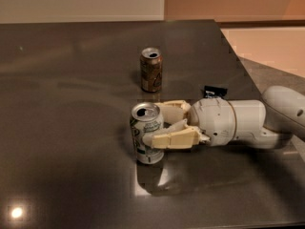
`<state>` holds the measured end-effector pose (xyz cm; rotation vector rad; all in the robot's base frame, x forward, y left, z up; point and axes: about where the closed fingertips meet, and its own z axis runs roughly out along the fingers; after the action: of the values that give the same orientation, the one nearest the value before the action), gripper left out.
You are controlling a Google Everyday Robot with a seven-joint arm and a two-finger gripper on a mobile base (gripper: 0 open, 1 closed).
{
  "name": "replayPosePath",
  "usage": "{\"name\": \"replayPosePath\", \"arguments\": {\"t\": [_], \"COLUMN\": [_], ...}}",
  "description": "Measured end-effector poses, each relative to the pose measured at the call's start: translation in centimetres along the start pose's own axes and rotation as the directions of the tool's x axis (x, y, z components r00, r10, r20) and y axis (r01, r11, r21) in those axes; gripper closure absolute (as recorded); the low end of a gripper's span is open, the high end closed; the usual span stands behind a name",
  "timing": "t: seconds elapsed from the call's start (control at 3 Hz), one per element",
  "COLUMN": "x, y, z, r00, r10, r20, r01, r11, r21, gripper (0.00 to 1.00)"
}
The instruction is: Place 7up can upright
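Observation:
The 7up can (146, 136), pale silver with green print and an open silver top, stands upright on the dark glossy table (71, 104), a little left of centre. My gripper (153, 126) reaches in from the right. Its cream fingers (174, 139) sit on either side of the can, one in front and one behind, starting to open. The white arm (238, 123) lies low over the table to the right.
A brown-orange can (151, 70) stands upright behind the 7up can, a short way from the far finger. The table's right edge (238, 56) runs diagonally behind the arm. A small black object (215, 90) lies near that edge.

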<state>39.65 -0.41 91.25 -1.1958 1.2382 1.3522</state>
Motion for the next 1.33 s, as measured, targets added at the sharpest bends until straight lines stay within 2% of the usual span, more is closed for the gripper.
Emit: {"name": "replayPosePath", "arguments": {"t": [0.33,0.67,1.0,1.33], "x": [0.39,0.67,0.6,0.54], "y": [0.03,0.3,0.36,0.43], "z": [-0.45,-0.57,-0.37,-0.19], "r00": [0.999,0.997,0.997,0.997], "r10": [-0.027,-0.07,-0.073,-0.074], "r20": [0.019,0.027,0.025,0.024], "r01": [0.026,0.07,0.072,0.074], "r11": [0.9994,0.9974,0.9973,0.9972], "r21": [0.021,0.017,0.013,0.01], "gripper": [0.59,0.36,0.12,0.0]}}
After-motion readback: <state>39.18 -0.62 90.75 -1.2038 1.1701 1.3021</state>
